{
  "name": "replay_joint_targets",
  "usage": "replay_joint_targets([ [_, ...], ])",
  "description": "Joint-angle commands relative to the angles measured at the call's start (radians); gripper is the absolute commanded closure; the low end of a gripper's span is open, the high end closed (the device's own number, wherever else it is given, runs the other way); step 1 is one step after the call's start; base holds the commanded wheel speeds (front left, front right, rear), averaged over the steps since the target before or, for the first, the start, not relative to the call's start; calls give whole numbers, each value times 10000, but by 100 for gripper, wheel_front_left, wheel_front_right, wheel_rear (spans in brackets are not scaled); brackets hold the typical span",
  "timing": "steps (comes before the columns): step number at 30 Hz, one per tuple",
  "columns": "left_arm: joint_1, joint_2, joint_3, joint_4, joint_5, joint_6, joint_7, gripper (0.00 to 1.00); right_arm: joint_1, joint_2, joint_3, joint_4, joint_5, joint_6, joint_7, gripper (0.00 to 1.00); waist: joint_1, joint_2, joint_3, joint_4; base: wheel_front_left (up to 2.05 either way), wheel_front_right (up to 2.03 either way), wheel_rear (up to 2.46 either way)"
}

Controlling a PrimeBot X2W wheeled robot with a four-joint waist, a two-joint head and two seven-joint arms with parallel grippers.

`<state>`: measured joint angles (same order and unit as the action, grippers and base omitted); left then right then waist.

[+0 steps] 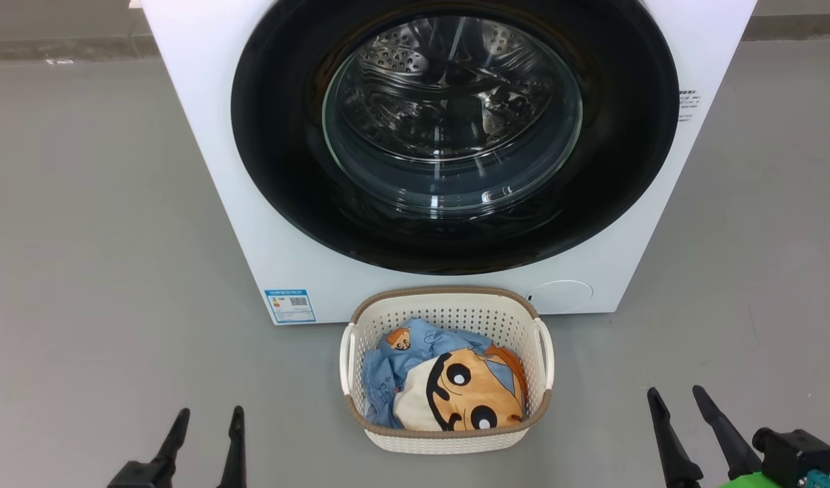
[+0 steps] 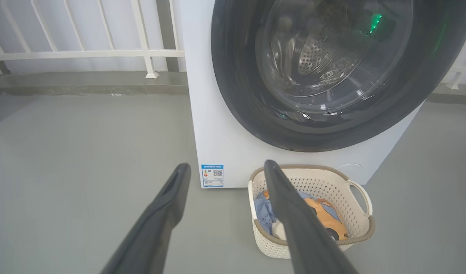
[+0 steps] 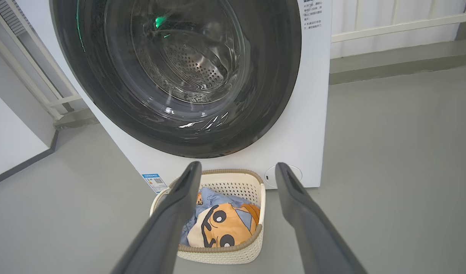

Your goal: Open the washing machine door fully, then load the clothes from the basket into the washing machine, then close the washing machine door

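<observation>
Both hands hung empty, fingers spread: left hand (image 1: 211, 411) and right hand (image 1: 675, 390) low over the floor (image 1: 83, 237), well apart from the basket (image 1: 448, 293) between them. The washing machine door (image 1: 279, 135) was shut. The clothes (image 1: 455, 386) lay heaped in the basket, just before the washing machine (image 1: 204, 102). A finger might slip off the glossy ring; its catch was perhaps out of sight. Bare grey floor, white railing (image 2: 84, 53) behind
</observation>
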<state>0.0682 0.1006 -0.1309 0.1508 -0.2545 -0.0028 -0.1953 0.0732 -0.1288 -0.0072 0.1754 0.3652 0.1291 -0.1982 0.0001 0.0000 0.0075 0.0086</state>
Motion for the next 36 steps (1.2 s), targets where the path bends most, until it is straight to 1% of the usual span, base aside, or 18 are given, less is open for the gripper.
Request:
replay_joint_targets([
  [1,-108,198,242,-329,367,108,-183,0,-2,-162,184,-298,-331,14,-157,0,0,0,-2,-3,0,0,0],
  [6,-66,165,357,-367,837,161,-330,0,35,-104,114,-399,-713,14,-303,0,0,0,18,-18,0,0,0],
  [13,-17,44,681,-326,1520,-48,-535,0,112,-188,109,-544,-1472,15,-507,0,0,0,18,-16,0,0,0],
  [18,15,-47,901,-331,2080,-193,-665,0,138,-72,-134,-640,-1721,16,-636,0,-1,0,-4,-9,0,0,0],
  [30,73,-318,1511,-111,1938,-565,-665,0,206,147,-481,-705,-1117,16,-636,0,-1,0,-88,20,0,0,0],
  [36,51,-427,1832,59,1719,-767,-665,0,221,114,-497,-684,-976,16,-636,0,-1,0,-113,40,0,0,0],
])
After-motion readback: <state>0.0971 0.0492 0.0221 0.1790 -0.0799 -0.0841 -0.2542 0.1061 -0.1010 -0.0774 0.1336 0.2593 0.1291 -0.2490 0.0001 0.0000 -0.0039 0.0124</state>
